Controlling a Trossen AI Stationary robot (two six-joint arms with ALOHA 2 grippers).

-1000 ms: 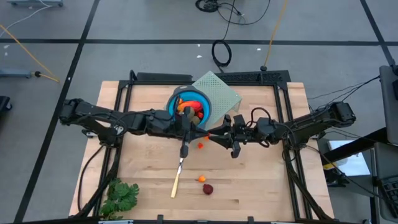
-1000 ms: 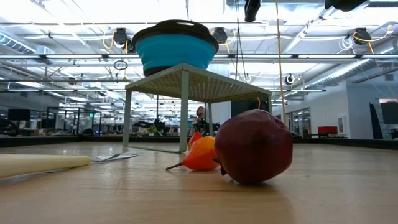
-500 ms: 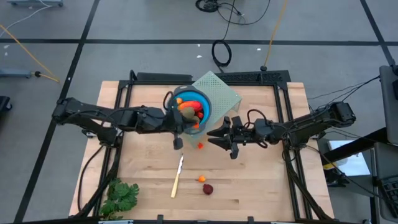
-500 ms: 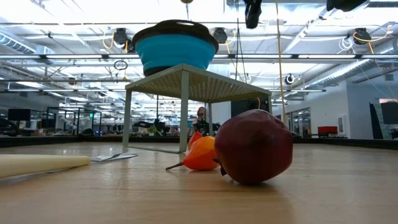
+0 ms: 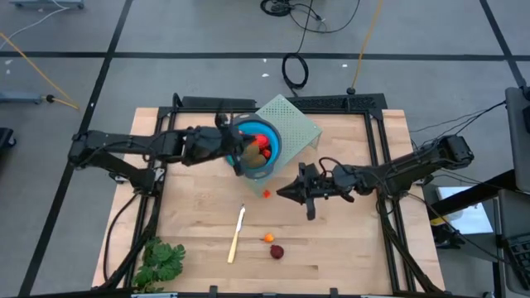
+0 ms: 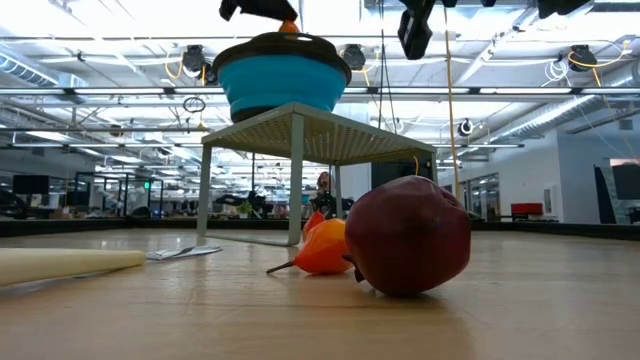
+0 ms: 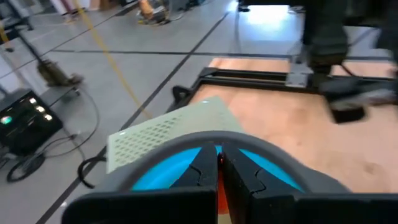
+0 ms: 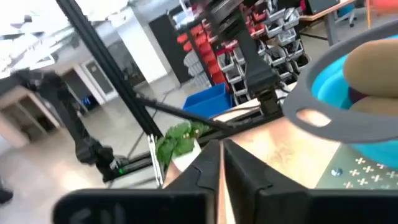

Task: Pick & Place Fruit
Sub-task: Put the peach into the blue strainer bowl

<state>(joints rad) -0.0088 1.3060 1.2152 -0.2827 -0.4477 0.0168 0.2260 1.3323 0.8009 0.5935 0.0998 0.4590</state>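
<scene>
Your left gripper (image 5: 238, 154) hangs over the blue bowl (image 5: 271, 154), fingers pinched on what seems a small orange bit. Several fruit already lie inside. Three pieces (image 5: 277, 251) wait on the worktop (image 5: 348, 240); your right gripper (image 5: 290, 192), jaws together and empty, hovers nearby.

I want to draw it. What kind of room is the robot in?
Probably a big robotics lab or workshop: ceiling lights and pipes, storage bins on shelves, and cables on the floor.
</scene>
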